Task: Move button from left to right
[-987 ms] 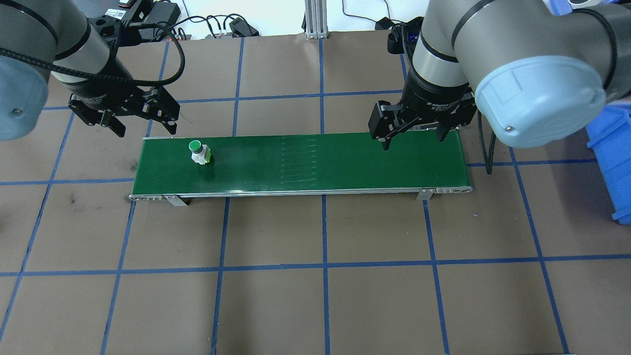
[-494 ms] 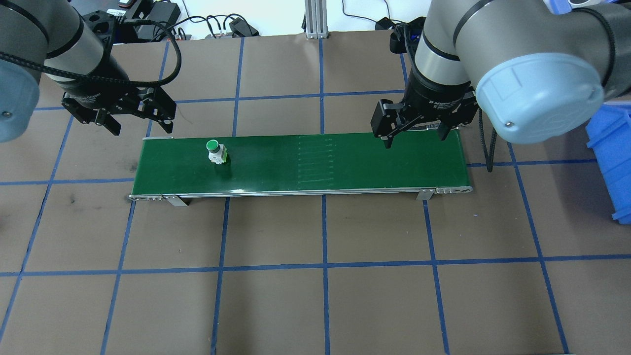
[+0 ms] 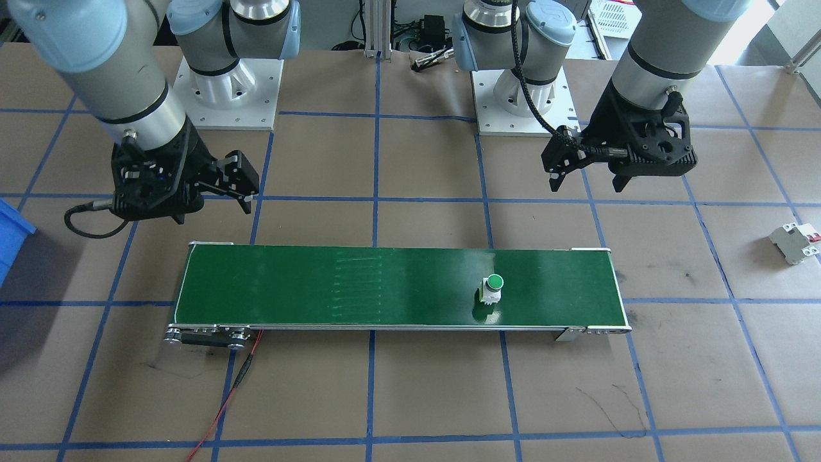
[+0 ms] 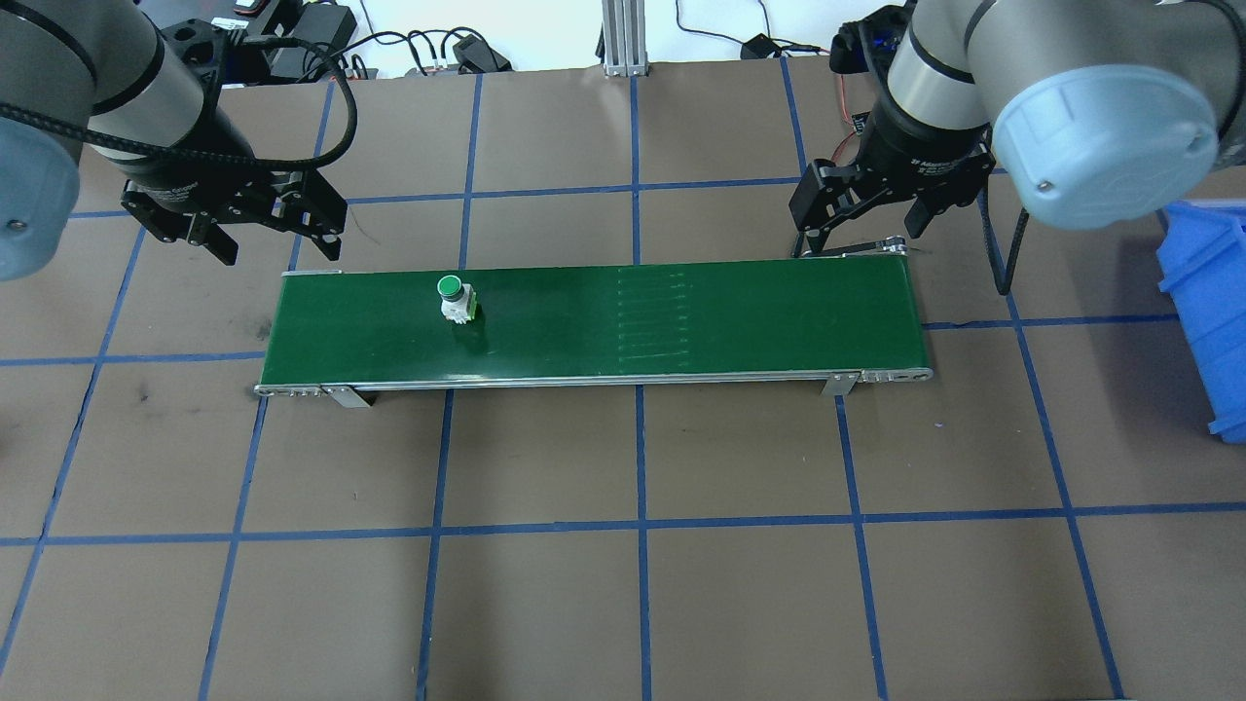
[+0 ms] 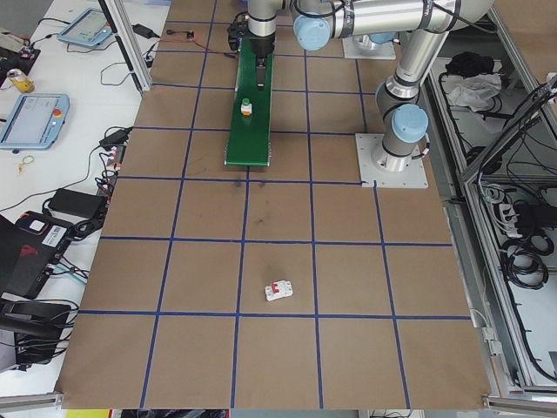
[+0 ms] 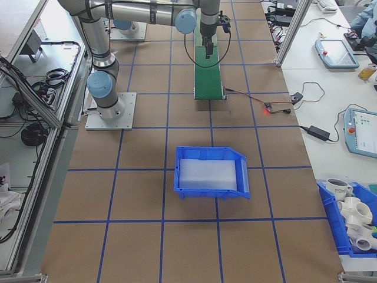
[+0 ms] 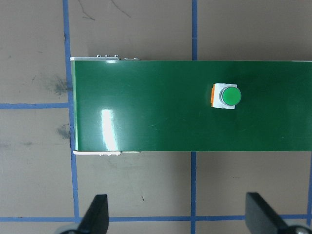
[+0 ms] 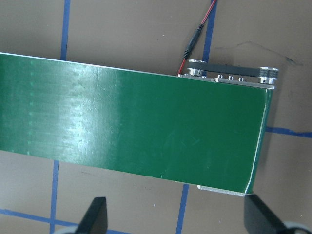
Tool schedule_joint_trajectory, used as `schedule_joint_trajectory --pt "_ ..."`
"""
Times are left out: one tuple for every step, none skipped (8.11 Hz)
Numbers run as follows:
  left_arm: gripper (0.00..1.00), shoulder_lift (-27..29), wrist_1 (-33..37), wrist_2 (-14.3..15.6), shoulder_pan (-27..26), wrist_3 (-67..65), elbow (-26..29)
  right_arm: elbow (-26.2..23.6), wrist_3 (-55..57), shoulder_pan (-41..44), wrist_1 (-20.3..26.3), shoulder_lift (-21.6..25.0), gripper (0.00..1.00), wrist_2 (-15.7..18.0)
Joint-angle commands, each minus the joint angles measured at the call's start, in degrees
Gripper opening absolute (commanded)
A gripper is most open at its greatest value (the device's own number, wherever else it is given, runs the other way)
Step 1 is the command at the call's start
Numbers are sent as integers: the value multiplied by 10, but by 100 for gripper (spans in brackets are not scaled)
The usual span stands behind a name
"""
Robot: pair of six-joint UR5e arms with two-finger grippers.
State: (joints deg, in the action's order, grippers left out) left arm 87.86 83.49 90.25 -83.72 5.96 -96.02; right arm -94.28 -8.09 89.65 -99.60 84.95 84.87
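The button (image 4: 450, 292), a green round cap on a white body, stands upright on the green conveyor belt (image 4: 681, 321), left of its middle. It also shows in the front view as the button (image 3: 492, 287) and from the left wrist as the button (image 7: 229, 95). My left gripper (image 4: 280, 239) hovers open and empty above the belt's left end, apart from the button. My right gripper (image 4: 857, 234) hangs open and empty high above the belt's right end. The right wrist view shows only the bare belt (image 8: 122, 122).
A blue bin (image 4: 1207, 312) stands on the table's right side. A light-grey block with red marks (image 3: 794, 242) lies far off on my left side. A red wire (image 3: 224, 404) trails from the belt's right end across the brown gridded table.
The button has ridden along the belt toward the right. My right gripper has moved forward and to the right. The left gripper has barely moved.
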Motion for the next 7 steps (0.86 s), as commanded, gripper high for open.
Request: schedule_joint_trajectory --pt "100 -9 -2 -1 0 0 -1 -12 -62 -25 -47 -54 94 -61" --pt "100 -10 -2 0 0 0 0 -33 -62 -25 -52 -59 94 -66" --pt "100 -10 -3 -2 2 0 0 -48 -23 -25 -78 -69 95 -126" --pt "100 -9 -3 -3 2 0 0 -49 9 -25 -95 -86 95 -140" --pt "100 -8 0 2 5 1 -2 -50 18 -25 -100 -91 95 -139" --pt "100 -9 2 -2 6 1 -1 -50 69 -20 -105 -91 95 -144" --pt "100 -6 -1 0 6 1 -2 -46 128 -11 -111 -91 95 -146"
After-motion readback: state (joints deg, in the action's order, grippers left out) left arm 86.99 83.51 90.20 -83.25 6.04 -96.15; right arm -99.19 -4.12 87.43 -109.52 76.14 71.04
